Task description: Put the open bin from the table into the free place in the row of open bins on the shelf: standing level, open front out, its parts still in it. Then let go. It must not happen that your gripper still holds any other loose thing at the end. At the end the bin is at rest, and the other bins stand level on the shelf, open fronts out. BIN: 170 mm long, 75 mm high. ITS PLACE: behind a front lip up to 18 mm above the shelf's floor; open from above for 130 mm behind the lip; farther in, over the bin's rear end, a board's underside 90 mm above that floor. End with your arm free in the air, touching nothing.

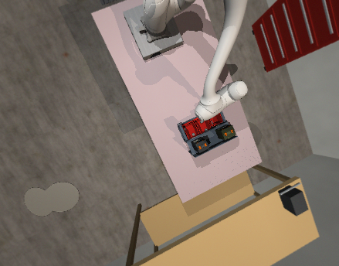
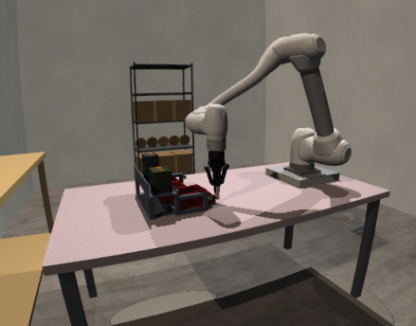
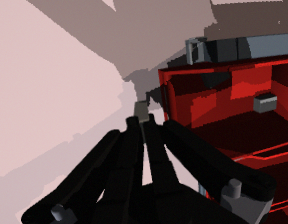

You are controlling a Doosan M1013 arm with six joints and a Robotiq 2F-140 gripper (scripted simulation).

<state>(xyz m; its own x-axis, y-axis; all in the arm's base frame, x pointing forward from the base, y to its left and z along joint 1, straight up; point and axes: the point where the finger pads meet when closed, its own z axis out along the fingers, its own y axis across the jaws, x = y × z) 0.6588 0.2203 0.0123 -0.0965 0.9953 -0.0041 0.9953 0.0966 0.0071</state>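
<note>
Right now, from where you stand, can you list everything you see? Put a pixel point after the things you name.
Pink table (image 1: 158, 127) (image 2: 95, 246) (image 3: 45, 100): one, centre
Blue-grey rack (image 1: 211, 140) (image 2: 152, 204) (image 3: 267, 46): one, on it
Open red bins (image 1: 191, 129) (image 2: 196, 196) (image 3: 210, 100): at least two, in the rack
Small grey block (image 3: 265, 103): one, inside a red bin
Dark boxes with orange marks (image 1: 225, 132) (image 2: 160, 179): two, on the rack
Tan wooden bench (image 1: 232, 232) (image 2: 11, 175): one, past the table's end
Black box (image 1: 295, 202): one, on the bench
Red cabinet with silver bars (image 1: 301, 49): one, beyond the table
Black metal shelving (image 2: 192, 118): one, background, holding brown boxes and five round brown items
Grey base plate (image 1: 174, 48) (image 2: 275, 175): one, under the arm
White arm (image 1: 220, 58) (image 2: 322, 99): one
Black gripper (image 2: 217, 193) (image 3: 142, 110): one, shut, beside the bins
</note>
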